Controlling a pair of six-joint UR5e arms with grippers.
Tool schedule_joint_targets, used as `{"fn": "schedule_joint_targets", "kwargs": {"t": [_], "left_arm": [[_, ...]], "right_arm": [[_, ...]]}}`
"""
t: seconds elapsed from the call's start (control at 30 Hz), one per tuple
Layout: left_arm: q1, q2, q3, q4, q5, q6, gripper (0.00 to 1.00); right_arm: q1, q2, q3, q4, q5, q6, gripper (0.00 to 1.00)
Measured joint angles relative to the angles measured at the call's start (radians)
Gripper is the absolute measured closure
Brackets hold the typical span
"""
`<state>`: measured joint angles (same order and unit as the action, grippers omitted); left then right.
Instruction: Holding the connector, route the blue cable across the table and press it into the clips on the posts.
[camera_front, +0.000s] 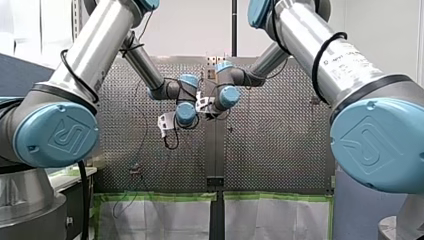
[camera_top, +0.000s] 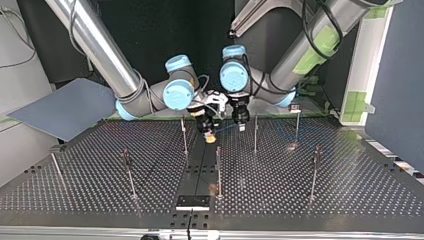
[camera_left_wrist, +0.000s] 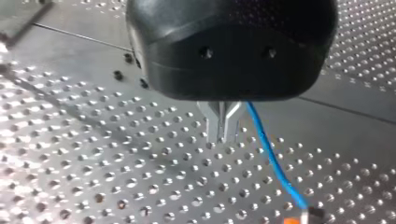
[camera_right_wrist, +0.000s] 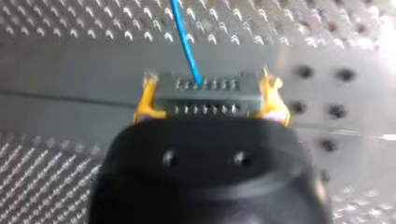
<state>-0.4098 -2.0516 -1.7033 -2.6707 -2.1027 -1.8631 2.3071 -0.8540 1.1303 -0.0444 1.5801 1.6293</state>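
In the right wrist view my right gripper (camera_right_wrist: 209, 95) is shut on the dark connector (camera_right_wrist: 205, 95), with a yellow pad (camera_right_wrist: 145, 100) at each end of it. The blue cable (camera_right_wrist: 187, 42) leaves the connector and runs ahead over the table. In the left wrist view my left gripper (camera_left_wrist: 223, 136) has its metal fingers shut. The blue cable (camera_left_wrist: 271, 158) passes close beside them and down to the connector; I cannot tell whether it is pinched. In the top view both grippers hang side by side just above the table's far middle: right gripper (camera_top: 210, 135), left gripper (camera_top: 241, 126).
Several thin posts with clips stand on the perforated table (camera_top: 350, 190): one (camera_top: 184, 135) beside the right gripper, one (camera_top: 255, 132) beside the left, one (camera_top: 218, 170) nearer the camera. A black plate (camera_top: 193, 202) lies at the near edge. A grey panel (camera_top: 65, 107) leans at the top view's left.
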Motion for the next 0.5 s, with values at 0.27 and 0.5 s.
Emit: {"fn": "schedule_joint_targets", "kwargs": {"t": [0.27, 0.5], "left_arm": [[0.016, 0.07, -0.029, -0.021, 0.001, 0.016, 1.0], [0.022, 0.131, -0.03, -0.055, 0.002, 0.043, 1.0]], "right_arm": [[0.001, -0.07, 0.001, 0.047, -0.002, 0.01, 1.0], [0.003, -0.138, 0.016, 0.075, -0.002, 0.016, 1.0]]}}
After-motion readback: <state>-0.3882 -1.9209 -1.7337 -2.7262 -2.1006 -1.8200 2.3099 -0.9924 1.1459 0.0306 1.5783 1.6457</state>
